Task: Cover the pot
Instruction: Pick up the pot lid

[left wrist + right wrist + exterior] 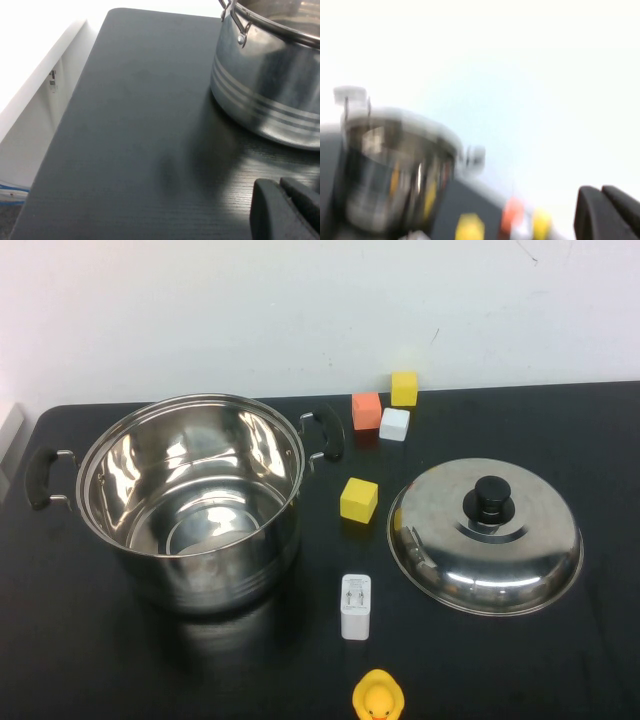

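Note:
The pot (215,580), a big shiny steel stockpot with two black side handles, stands uncovered and empty on the left of the black table. The domed steel lid (500,560) with its black knob (491,497) lies flat on the table to the pot's right, apart from it. Neither arm shows in the high view. In the left wrist view my left gripper (280,185) hovers well above bare table near the pot's wall (270,95), shut and empty. The blurred right wrist view shows my right gripper (601,191) shut on nothing, with the pot (390,170) some way off.
Between pot and lid sits a yellow block (359,499). Behind it are an orange block (366,410), a white block (395,424) and another yellow block (404,388). A white charger (355,606) and a rubber duck (378,697) lie near the front edge.

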Available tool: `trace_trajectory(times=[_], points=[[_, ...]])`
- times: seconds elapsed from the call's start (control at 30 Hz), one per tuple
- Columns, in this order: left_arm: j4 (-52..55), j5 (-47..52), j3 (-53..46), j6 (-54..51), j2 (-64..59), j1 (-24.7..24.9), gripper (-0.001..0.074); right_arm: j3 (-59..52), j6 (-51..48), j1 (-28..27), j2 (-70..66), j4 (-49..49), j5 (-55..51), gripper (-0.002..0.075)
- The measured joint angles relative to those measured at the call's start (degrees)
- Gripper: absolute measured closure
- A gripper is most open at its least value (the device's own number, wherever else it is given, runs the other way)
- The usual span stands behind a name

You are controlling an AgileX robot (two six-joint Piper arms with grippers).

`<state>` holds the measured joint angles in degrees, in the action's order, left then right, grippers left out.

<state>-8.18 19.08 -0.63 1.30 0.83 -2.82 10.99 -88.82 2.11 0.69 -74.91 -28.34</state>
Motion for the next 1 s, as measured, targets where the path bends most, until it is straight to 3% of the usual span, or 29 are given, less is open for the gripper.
trace_trajectory(times=[0.13,0.23,0.57,1.0], points=[[0.0,0.0,0.0,0.0,0.0,0.0,0.0737,0.1,-13.4,0.0,0.1,-16.9,0.6,0.0727],[0.0,0.0,0.0,0.0,0.0,0.0,0.0737,0.1,-17.3,0.0,0.1,-21.0,1.1,0.0727],[0.0,0.0,0.0,0.0,0.0,0.0,0.0737,0.1,-18.1,0.0,0.1,-22.4,3.1,0.0727],[0.0,0.0,0.0,0.0,0.0,0.0,0.0737,0.1,-17.8,0.0,0.1,-23.1,14.9,0.0728]])
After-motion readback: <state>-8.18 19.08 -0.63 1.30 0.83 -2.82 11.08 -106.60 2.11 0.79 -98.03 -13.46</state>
